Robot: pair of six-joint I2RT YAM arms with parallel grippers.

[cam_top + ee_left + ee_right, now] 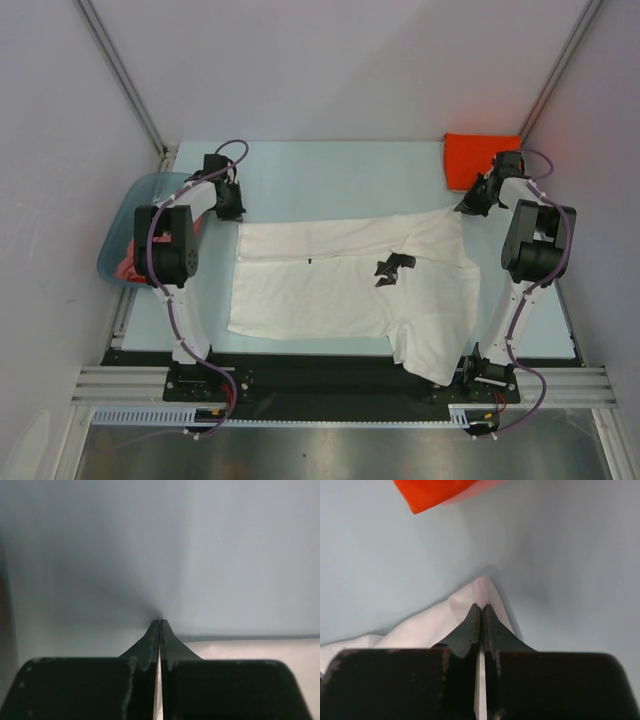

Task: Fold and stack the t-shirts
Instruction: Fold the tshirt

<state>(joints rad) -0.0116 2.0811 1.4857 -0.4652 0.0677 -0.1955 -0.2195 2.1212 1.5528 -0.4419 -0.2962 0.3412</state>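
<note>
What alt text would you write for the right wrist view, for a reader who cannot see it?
The right hand, fingers shut, pinches a corner of the white t-shirt on a pale blue table; an orange-red t-shirt lies beyond.

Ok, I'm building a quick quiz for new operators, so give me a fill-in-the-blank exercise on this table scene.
1. The folded t-shirt in the far right corner is ____ in colour.
2. At the ____ edge of the table sits the basin.
3. The right gripper pinches a corner of the white t-shirt, whose print is ____.

Missing words: orange-red; left; black.
</note>
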